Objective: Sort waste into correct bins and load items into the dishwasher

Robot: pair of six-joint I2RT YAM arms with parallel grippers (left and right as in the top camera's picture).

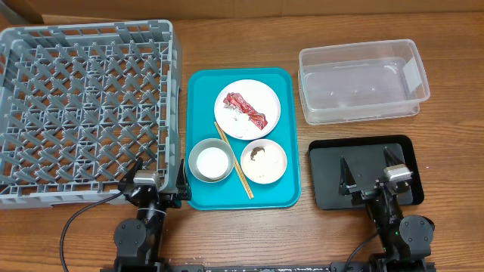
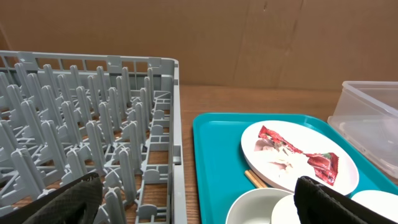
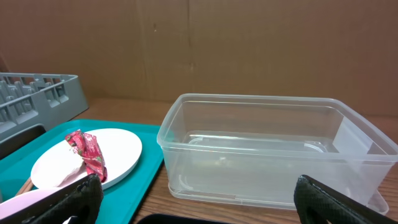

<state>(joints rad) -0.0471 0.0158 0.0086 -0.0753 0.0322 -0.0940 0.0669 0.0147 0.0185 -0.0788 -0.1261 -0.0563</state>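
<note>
A round white plate [image 1: 247, 109] on the teal serving tray holds a crumpled red wrapper [image 1: 246, 108] with white tissue; both also show in the left wrist view [image 2: 298, 152]. A small bowl [image 1: 211, 161] has a white cup nested in it. A second bowl [image 1: 263, 160] holds a brown scrap [image 1: 257, 155]. Wooden chopsticks [image 1: 234, 162] lie between the bowls. The grey dish rack [image 1: 83, 106] stands at the left. The clear tub [image 1: 361, 79] and the black tray [image 1: 404, 147] are at the right. My left gripper [image 1: 155, 175] is open by the rack's front corner. My right gripper [image 1: 369, 170] is open over the black tray.
The teal serving tray [image 1: 198, 98] lies between the rack and the bins. A cardboard wall runs along the back of the wooden table. Both arm bases sit at the front edge.
</note>
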